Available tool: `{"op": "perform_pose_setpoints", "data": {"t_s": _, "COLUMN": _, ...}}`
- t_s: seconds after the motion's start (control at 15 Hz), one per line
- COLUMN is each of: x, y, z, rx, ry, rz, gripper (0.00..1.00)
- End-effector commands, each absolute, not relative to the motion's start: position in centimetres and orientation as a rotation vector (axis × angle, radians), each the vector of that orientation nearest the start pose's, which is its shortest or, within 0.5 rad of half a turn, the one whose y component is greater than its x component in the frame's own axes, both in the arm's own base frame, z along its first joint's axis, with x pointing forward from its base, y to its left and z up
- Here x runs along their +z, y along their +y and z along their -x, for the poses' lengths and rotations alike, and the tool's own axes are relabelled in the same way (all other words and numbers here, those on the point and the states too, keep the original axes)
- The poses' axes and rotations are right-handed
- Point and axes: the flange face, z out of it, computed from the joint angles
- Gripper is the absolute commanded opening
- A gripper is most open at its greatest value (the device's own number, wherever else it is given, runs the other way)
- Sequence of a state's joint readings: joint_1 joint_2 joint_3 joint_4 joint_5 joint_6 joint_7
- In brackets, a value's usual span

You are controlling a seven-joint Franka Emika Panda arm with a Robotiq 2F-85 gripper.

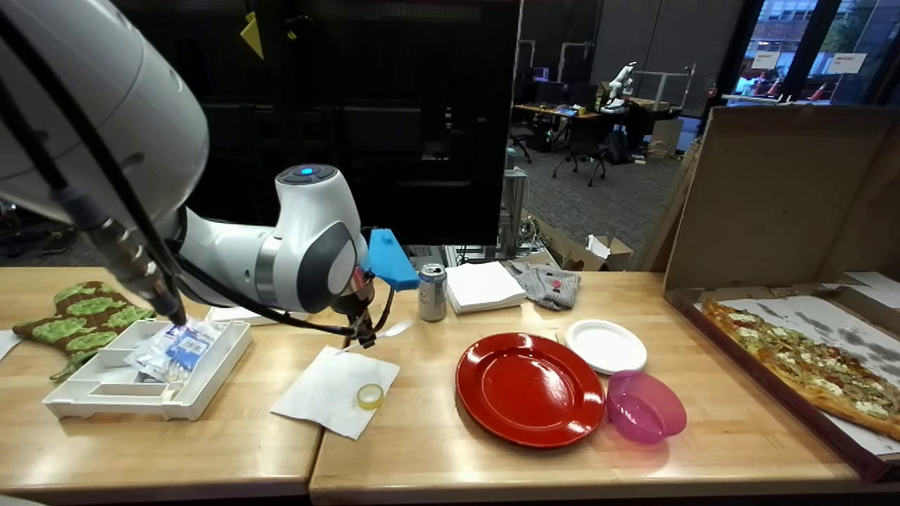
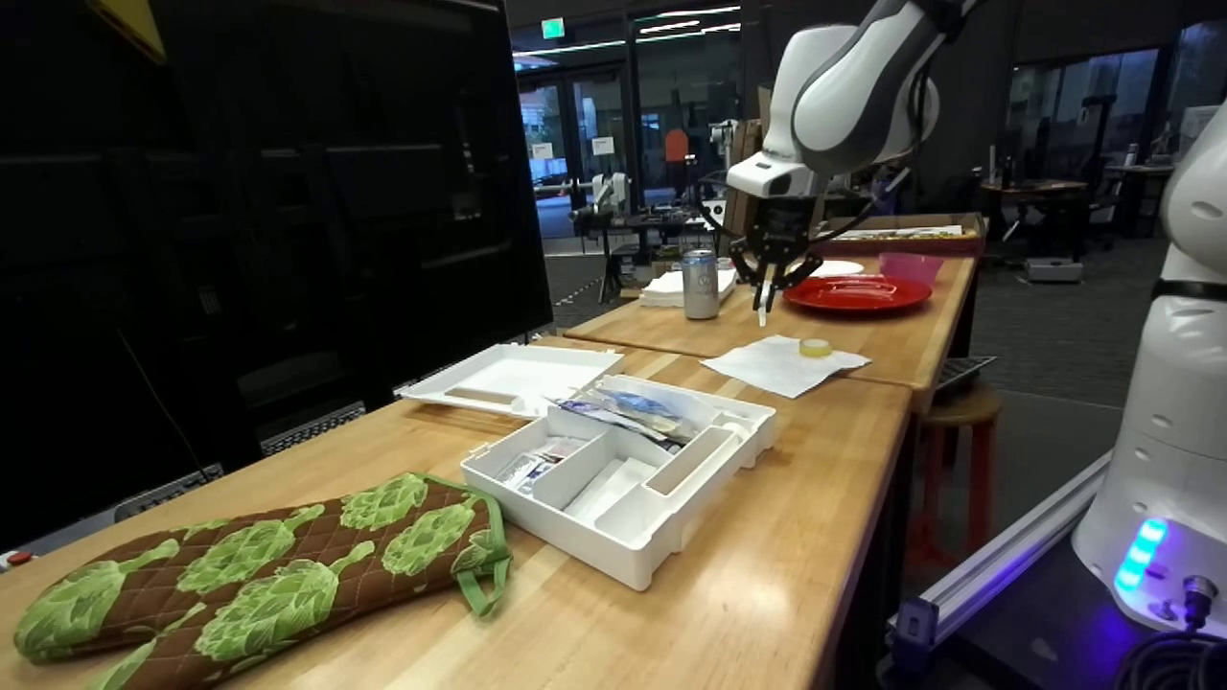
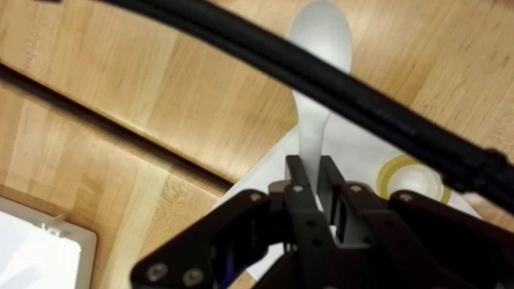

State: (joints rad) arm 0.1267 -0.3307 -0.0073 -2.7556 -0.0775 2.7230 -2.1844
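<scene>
In both exterior views my tool (image 2: pixel 767 299) holds a white spoon (image 1: pixel 395 329) over the desk (image 1: pixel 401 460), near the napkin (image 1: pixel 323 393). In the wrist view I have it pinched by the handle (image 3: pixel 311 134), bowl (image 3: pixel 321 36) free, a sensible spot. I expect light, fairly stiff plastic, smooth enough to swivel.

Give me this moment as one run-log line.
Gripper: closed | Held: white spoon | Nearby: white paper sheet with yellow ring on it | Around: silver can, red plate, pink bowl, open white box
</scene>
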Motion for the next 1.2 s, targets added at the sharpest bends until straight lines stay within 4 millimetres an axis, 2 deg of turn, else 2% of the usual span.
{"op": "perform_pose_setpoints", "data": {"t_s": 0.0, "x": 36.4, "y": 2.3, "z": -39.5, "rx": 0.229, "ry": 2.593, "rz": -1.149, "gripper": 0.03}}
{"op": "perform_pose_setpoints", "data": {"t_s": 0.27, "x": 37.2, "y": -1.8, "z": -39.9, "rx": 0.226, "ry": 2.557, "rz": -1.255, "gripper": 0.03}}
{"op": "perform_pose_setpoints", "data": {"t_s": 0.6, "x": 37.6, "y": -6.2, "z": -40.6, "rx": 0.206, "ry": 2.525, "rz": -1.546, "gripper": 0.03}}
{"op": "perform_pose_setpoints", "data": {"t_s": 0.73, "x": 38.0, "y": -7.4, "z": -40.8, "rx": 0.246, "ry": 2.467, "rz": -1.692, "gripper": 0.03}}
{"op": "perform_pose_setpoints", "data": {"t_s": 1.13, "x": 38.7, "y": -9.2, "z": -41.8, "rx": 0.510, "ry": 2.229, "rz": -2.092, "gripper": 0.03}}
